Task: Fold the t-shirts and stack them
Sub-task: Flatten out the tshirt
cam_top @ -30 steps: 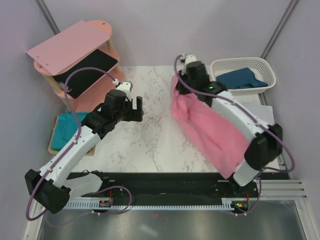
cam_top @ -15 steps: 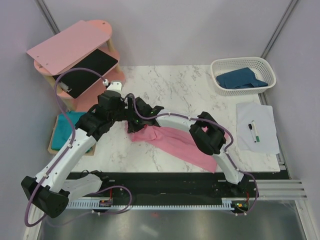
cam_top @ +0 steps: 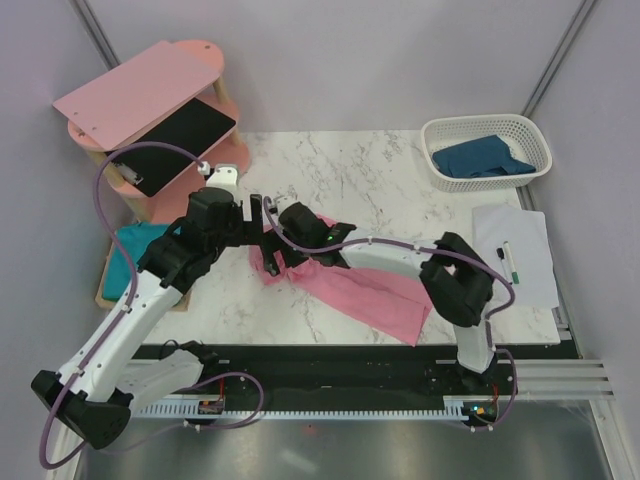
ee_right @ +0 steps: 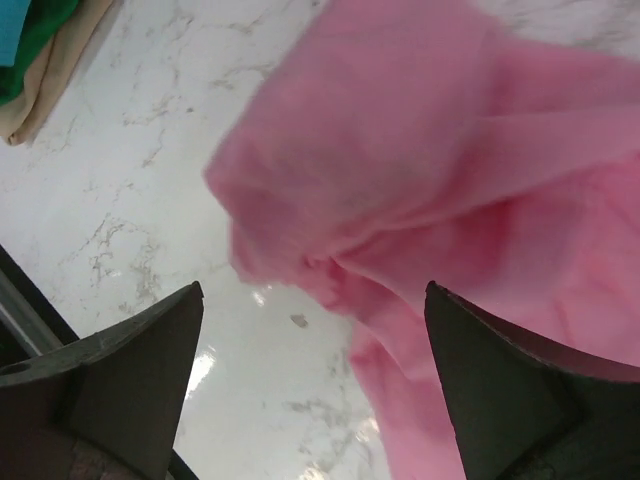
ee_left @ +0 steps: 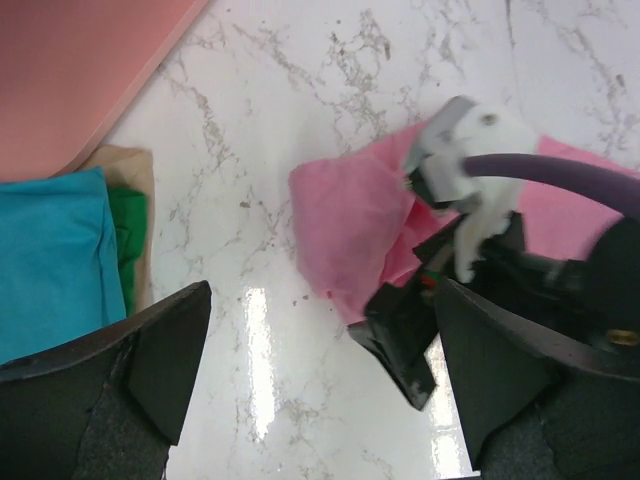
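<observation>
white marble worktop [cam_top: 360, 170] in front of me. pink t-shirt [cam_top: 380, 305] lies rumpled on it, centre-front, stretching toward my right. white basket [cam_top: 485, 121] at far right corner, paper sheet [cam_top: 530, 280] with a pen [cam_top: 508, 262] on it just nearer. pink shelf unit [cam_top: 140, 95] far left, stack of folded t-shirts at left edge.

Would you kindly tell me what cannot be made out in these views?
- Pink t-shirt, top view: its left end lies under the right arm, folds there hidden.
- Teal t-shirt, top view: partly covered by the left arm; left wrist view cuts it at the edge.
- Dark blue t-shirt, top view: basket walls hide how it lies.
- Right wrist view: pink fabric blurred, its outline runs off-frame.
</observation>
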